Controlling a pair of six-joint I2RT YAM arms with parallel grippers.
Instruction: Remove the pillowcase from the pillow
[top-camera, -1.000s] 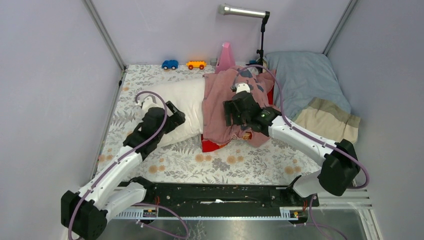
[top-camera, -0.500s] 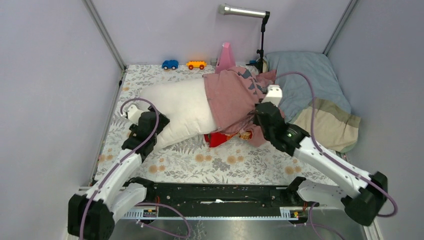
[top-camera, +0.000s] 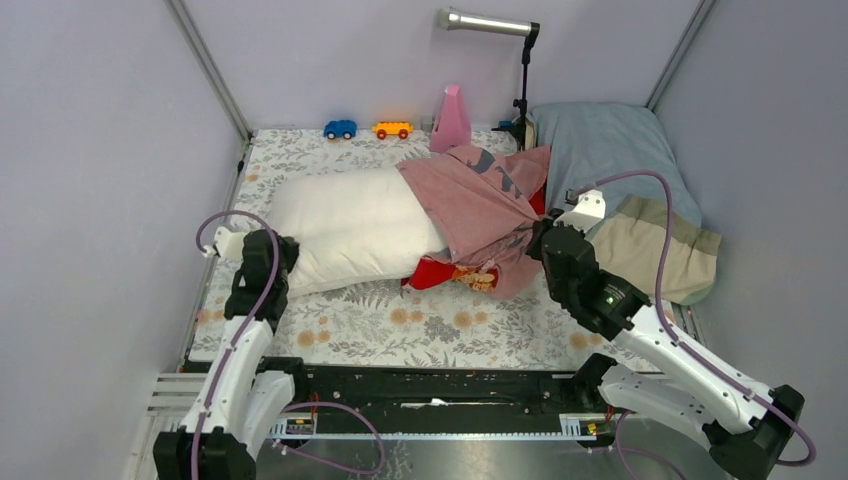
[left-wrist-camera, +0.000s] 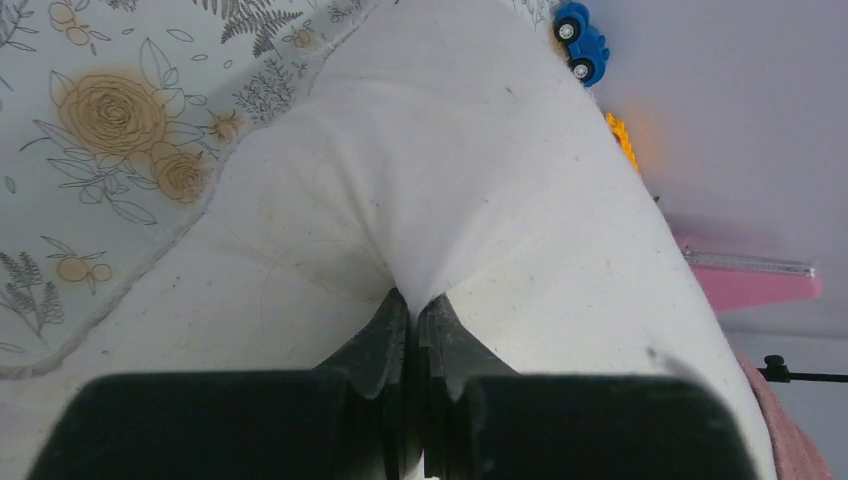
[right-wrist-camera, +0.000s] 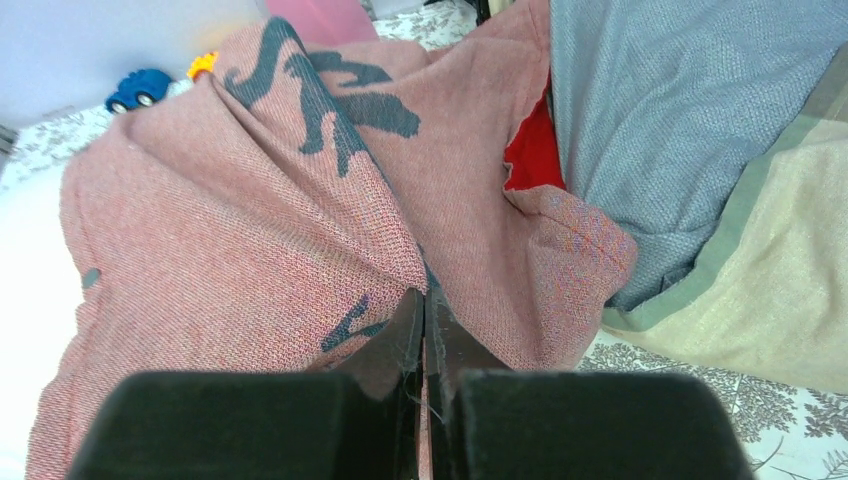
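The white pillow (top-camera: 350, 225) lies across the floral floor, its left two thirds bare. Over its right end sits the pillowcase (top-camera: 480, 200), turned inside out and showing faded pink cloth with a dark figure, with a bit of red print (top-camera: 450, 273) at its lower edge. My left gripper (top-camera: 278, 252) is shut on a pinch of the pillow's (left-wrist-camera: 450, 180) white fabric at its left end; in the left wrist view my left gripper (left-wrist-camera: 412, 300) has cloth between its tips. My right gripper (top-camera: 540, 240) is shut on a fold of the pillowcase (right-wrist-camera: 260, 200); my right gripper (right-wrist-camera: 424, 295) pinches the pink weave.
A grey-blue pillow with a beige end (top-camera: 640, 190) lies at the back right, touching the pillowcase. A blue toy car (top-camera: 340, 129), an orange toy car (top-camera: 392, 129) and a pink cone (top-camera: 452, 118) stand along the back wall beside a lamp stand (top-camera: 522, 80).
Both grippers closed, the left on the pillow, the right on the pillowcase. The arms drew apart, left arm leftward, right arm rightward, and the pillowcase slid right, baring more pillow.
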